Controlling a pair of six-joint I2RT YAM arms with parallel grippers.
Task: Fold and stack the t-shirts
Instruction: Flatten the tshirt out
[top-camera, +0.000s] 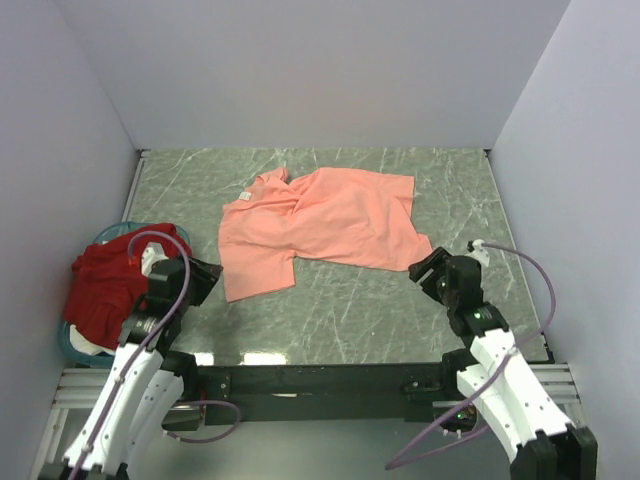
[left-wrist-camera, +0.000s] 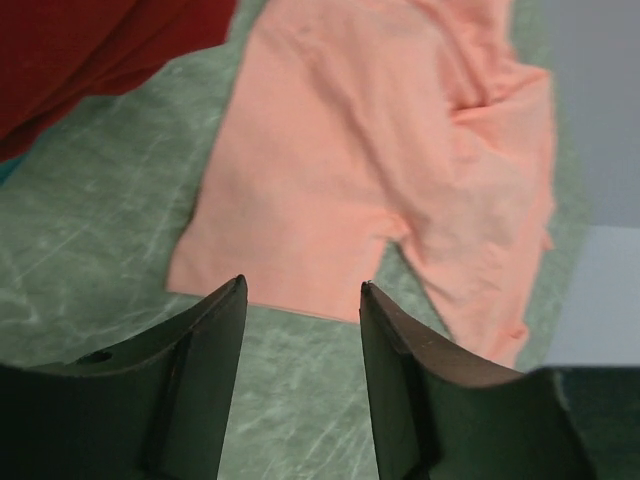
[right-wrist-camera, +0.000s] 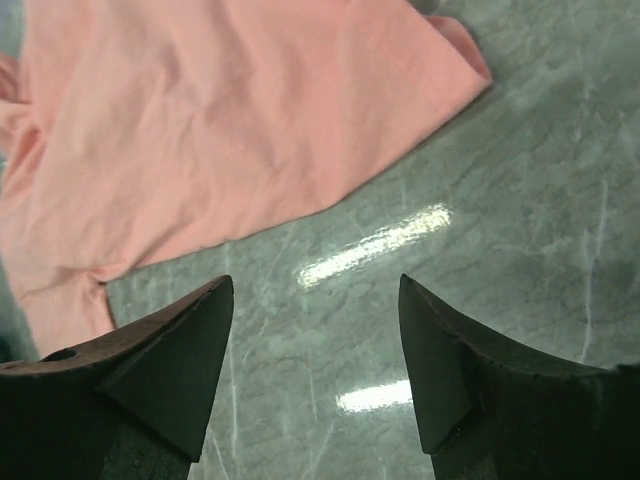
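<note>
Salmon-pink t-shirt (top-camera: 320, 225) lies rumpled and unfolded mid-worktop (top-camera: 350, 310). Dark red t-shirt (top-camera: 100, 285) is heaped in the teal basket (top-camera: 70, 345) at far left. Left tool (left-wrist-camera: 302, 290) gapes wide and empty near the pink hem. Right tool (right-wrist-camera: 315, 285) is wide and empty over bare marble.

Bright, even overhead light throws white glare streaks across the glossy surface (right-wrist-camera: 540, 150); shadows are faint, and the left wrist view is softly blurred.
</note>
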